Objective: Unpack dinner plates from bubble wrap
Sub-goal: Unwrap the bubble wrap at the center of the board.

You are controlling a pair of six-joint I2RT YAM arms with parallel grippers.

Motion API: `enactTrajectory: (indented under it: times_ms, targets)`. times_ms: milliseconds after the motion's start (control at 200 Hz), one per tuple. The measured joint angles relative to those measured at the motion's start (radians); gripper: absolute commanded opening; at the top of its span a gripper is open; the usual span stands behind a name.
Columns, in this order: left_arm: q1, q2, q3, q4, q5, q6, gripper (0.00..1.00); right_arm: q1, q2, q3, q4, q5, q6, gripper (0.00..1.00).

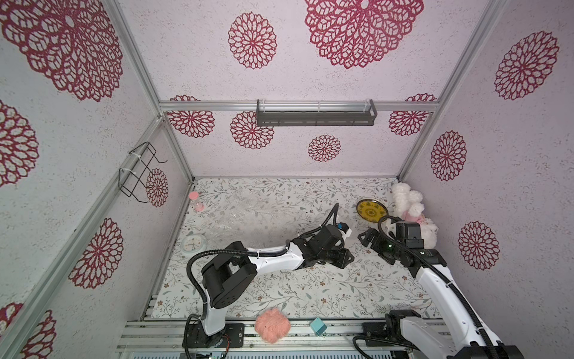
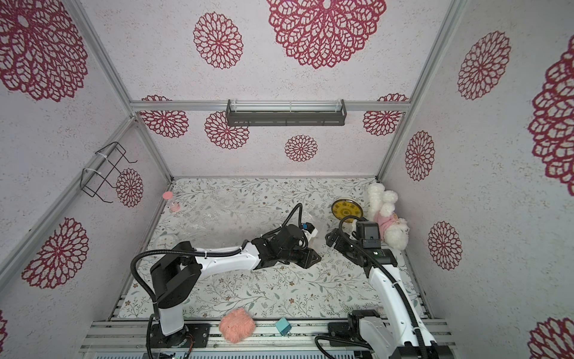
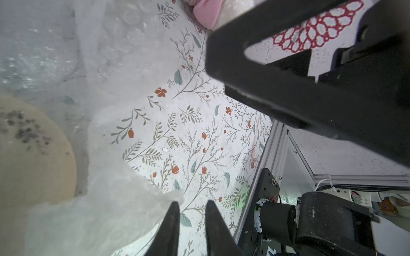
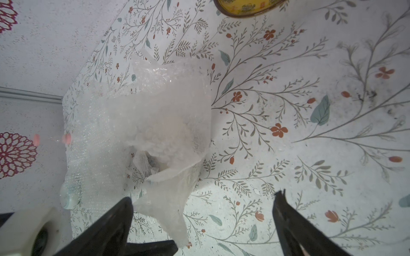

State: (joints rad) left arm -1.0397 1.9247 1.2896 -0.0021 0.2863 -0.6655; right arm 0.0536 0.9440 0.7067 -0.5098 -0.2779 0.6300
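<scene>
Your left claw: jaws barely parted, gripping nothing; the clear crinkly bubble wrap only brushes one finger. Right claw gapes wide and empty, prob. lined up on the loose flap in front of it. The pale cream round plate w/ dark motifs sits in that wrap under and behind your left arm. The bright yellow patterned plate lies bare at the back, by the white plush toy.

You have pale textured walls with crimson rosettes, framed by silver aluminium rails. A dark grey metal shelf hangs on the back wall and a black wire rack on the side wall, above a leaf-printed white counter.
</scene>
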Motion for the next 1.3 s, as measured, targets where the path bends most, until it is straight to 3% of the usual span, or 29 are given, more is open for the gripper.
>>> enactTrajectory:
  times_ms: [210,390,475,726,906,1041,1156,1301]
  targets:
    - [-0.008,0.001,0.000,0.017,0.023,-0.002,0.35,-0.031,-0.001,-0.020,-0.001,-0.015,-0.003,0.99]
    - [-0.003,-0.031,-0.028,0.005,0.002,0.008,0.61,-0.040,0.002,-0.017,-0.005,-0.014,-0.011,0.99]
    - [0.006,-0.083,-0.051,-0.022,-0.016,0.014,0.64,-0.040,0.012,0.001,-0.014,-0.012,-0.018,0.99]
    - [0.108,-0.292,-0.110,-0.041,-0.044,0.024,0.91,-0.011,0.018,0.135,-0.057,0.015,-0.056,0.95]
    - [0.211,-0.402,-0.158,-0.044,-0.063,0.030,0.97,0.066,0.065,0.259,-0.080,0.027,-0.065,0.93]
    - [0.285,-0.428,-0.212,-0.043,-0.064,0.028,0.97,0.192,0.125,0.334,-0.055,0.058,-0.053,0.93]
    - [0.328,-0.424,-0.261,-0.042,-0.064,0.018,0.97,0.270,0.151,0.307,0.023,0.043,-0.017,0.92]
    - [0.342,-0.390,-0.275,-0.034,-0.053,-0.006,0.98,0.285,0.184,0.194,0.116,0.029,0.030,0.92]
